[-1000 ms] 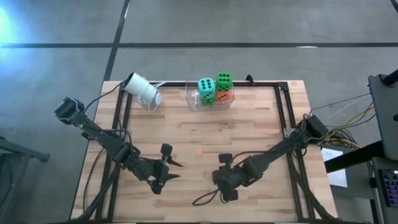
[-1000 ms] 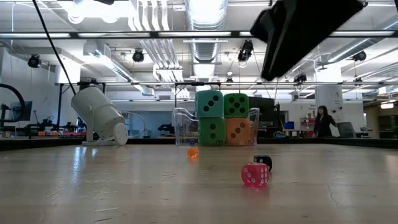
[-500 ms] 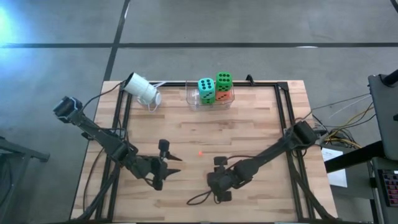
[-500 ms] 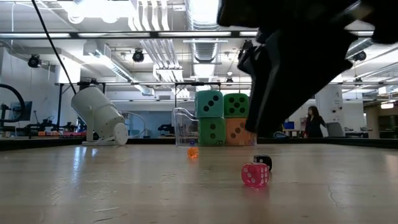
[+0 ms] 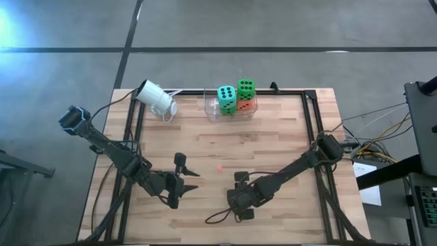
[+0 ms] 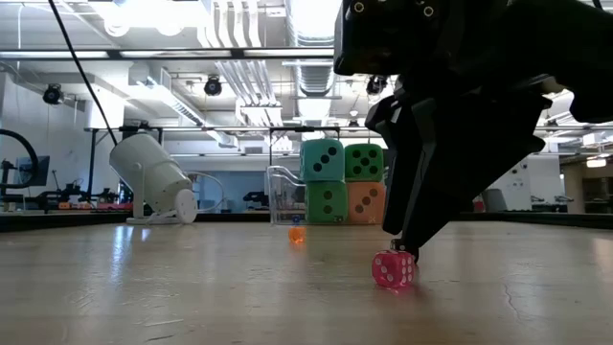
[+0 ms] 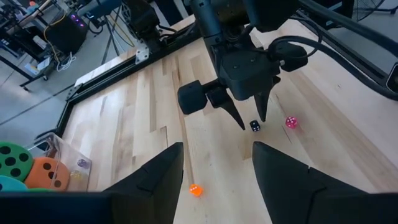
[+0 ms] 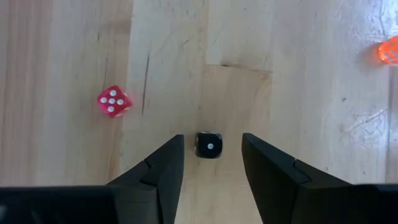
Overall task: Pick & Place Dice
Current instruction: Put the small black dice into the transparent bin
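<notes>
1. Two dark fingers of the right gripper stand apart low over the near middle of the wooden table, with a tiny black die lying on the boards in the gap between their tips, touching neither finger as far as the wrist view shows.
2. Just beside that, a tiny pink die rests on the table, its five-pip face up; in the low view it sits right under the gripper's dark bulk, and the black die is hidden there.
3. To the left of this, the left gripper hovers over the near left part of the table, fingers spread with nothing between them, pointed toward the right arm.
4. Farther in, near the table's middle, a tiny orange die lies alone, well apart from both grippers.
5. At the far edge stands a clear container holding the big soft dice: a teal die on top of a green die, and a second green die on top of an orange-red die.
6. Left of the container, also at the far edge, a white cup lies tipped on its side.
</notes>
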